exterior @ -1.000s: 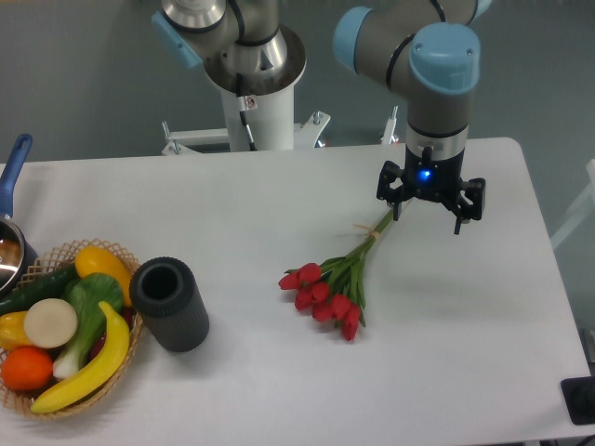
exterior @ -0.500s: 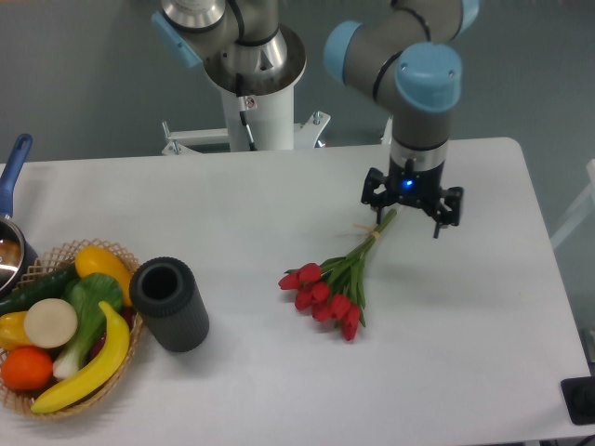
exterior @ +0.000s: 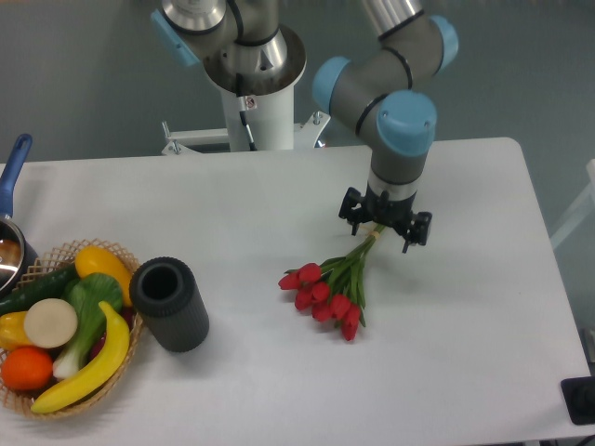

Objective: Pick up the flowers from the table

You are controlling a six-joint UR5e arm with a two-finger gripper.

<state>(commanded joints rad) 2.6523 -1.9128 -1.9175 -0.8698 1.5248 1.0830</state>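
Note:
The flowers point(exterior: 330, 290), red tulip buds on long green stems tied with pale string, lie on the white table point(exterior: 465, 353) near its middle, buds toward the front left and stem ends toward the back right. My gripper point(exterior: 383, 228) hangs pointing down over the stem ends, its two dark fingers spread apart on either side of them. It is open and holds nothing. The tips of the stems are hidden behind the gripper.
A dark grey cylinder cup point(exterior: 169, 304) stands at the left front. A wicker basket point(exterior: 116, 367) with a banana, a leafy vegetable and other produce sits at the far left. A pot with a blue handle point(exterior: 11, 177) is at the left edge. The arm's base point(exterior: 256, 84) stands behind the table.
My gripper has moved left and toward the front, from beside the stem ends to right above them, and has dropped lower. The flowers have not moved.

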